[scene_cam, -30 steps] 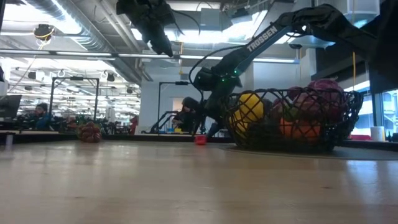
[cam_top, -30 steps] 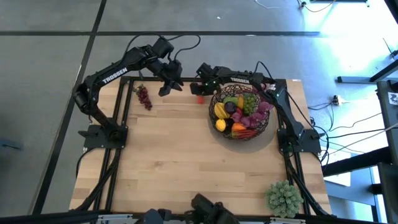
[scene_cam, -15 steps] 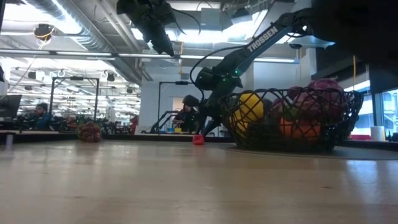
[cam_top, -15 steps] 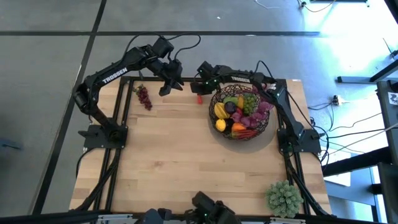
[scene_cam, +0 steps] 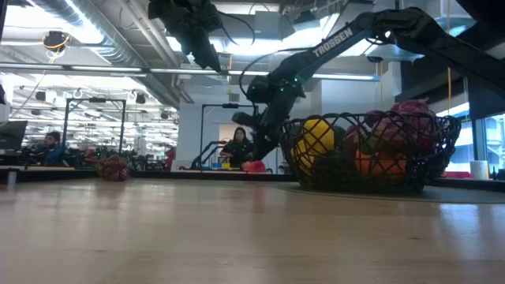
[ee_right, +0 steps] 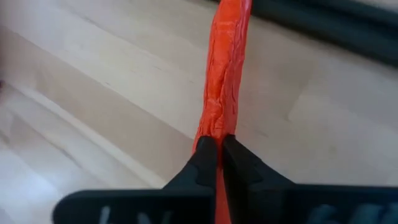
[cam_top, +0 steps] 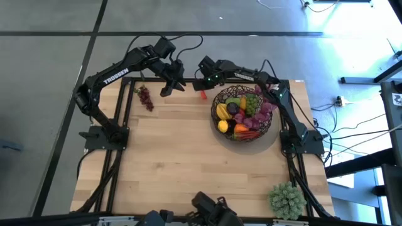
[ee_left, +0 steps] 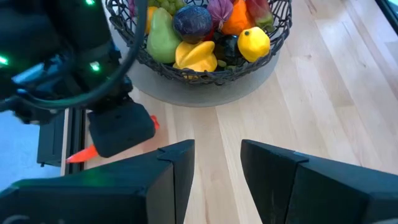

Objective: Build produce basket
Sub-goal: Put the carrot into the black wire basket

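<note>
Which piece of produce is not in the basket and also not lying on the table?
The red chilli: the right gripper holds it between its fingers, left of the basket. The purple grapes lie on the table.

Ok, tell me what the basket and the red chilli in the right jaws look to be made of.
Basket: thin dark strands in an open weave, probably wire, though wicker cannot be ruled out. Red chilli: matte, finely wrinkled orange-red skin with no shine; it looks like moulded plastic or foam, but a real chilli is possible. The right gripper pinches its middle.
</note>
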Tool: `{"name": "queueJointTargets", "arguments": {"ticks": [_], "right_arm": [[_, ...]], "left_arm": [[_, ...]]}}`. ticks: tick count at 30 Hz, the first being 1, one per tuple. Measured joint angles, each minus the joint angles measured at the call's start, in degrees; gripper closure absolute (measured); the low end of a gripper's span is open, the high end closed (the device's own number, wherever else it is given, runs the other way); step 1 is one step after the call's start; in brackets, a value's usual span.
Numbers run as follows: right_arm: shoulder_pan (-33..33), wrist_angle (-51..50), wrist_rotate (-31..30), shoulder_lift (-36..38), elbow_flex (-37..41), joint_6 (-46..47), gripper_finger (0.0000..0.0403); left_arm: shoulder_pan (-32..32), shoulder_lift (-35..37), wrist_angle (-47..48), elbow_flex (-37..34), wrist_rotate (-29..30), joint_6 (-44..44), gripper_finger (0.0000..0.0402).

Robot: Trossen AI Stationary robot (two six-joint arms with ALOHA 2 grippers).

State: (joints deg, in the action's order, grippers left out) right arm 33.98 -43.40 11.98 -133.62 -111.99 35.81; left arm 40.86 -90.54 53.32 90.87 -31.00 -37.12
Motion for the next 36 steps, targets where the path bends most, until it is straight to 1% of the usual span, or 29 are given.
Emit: {"name": "queueJointTargets", "arguments": {"ticks": [6,10,15,17,18,20,22,30,32,34,36], "right_arm": [[0.0,-5.2,-1.1,0.0,-7.1,-3.4,0.0402],[-0.5,-13.3,-4.3,0.0,-13.7,-8.0,0.0402],[-1.7,-25.4,-9.7,0.0,-22.9,-13.4,0.0403],[-2.3,-26.5,-9.3,2.0,-22.0,-13.4,0.0403],[-2.4,-27.9,-8.3,3.0,-21.7,-13.2,0.0403],[-3.0,-31.1,-8.4,4.3,-22.2,-13.0,0.0403],[-3.7,-35.2,-10.7,4.8,-23.1,-13.4,0.0403],[-6.7,-43.3,-14.5,9.0,-23.0,-13.9,0.0403],[-7.1,-47.3,-16.0,9.8,-22.9,-15.7,0.0403],[-7.6,-46.3,-18.0,11.0,-21.9,-18.6,0.0403],[-8.1,-46.9,-17.7,11.8,-21.7,-22.3,0.0403]], "left_arm": [[0.0,0.0,0.0,0.0,0.0,-0.6,0.0280],[0.0,0.0,0.0,0.0,0.0,-0.6,0.0280],[0.0,0.0,0.0,0.0,0.0,-0.6,0.0280],[0.0,0.0,0.1,0.0,0.0,-0.6,0.0280],[0.0,0.0,0.2,0.0,0.0,-0.6,0.0280],[0.0,0.0,0.2,0.0,0.2,-0.7,0.0280],[0.0,0.0,0.3,0.0,0.2,-1.1,0.0280],[0.0,0.0,0.2,0.0,0.2,-4.0,0.0280],[0.0,0.0,0.2,0.0,0.2,-4.0,0.0280],[0.0,0.0,0.2,0.0,0.2,-4.0,0.0280],[0.0,0.0,0.2,0.0,0.2,-4.1,0.0280]]}}
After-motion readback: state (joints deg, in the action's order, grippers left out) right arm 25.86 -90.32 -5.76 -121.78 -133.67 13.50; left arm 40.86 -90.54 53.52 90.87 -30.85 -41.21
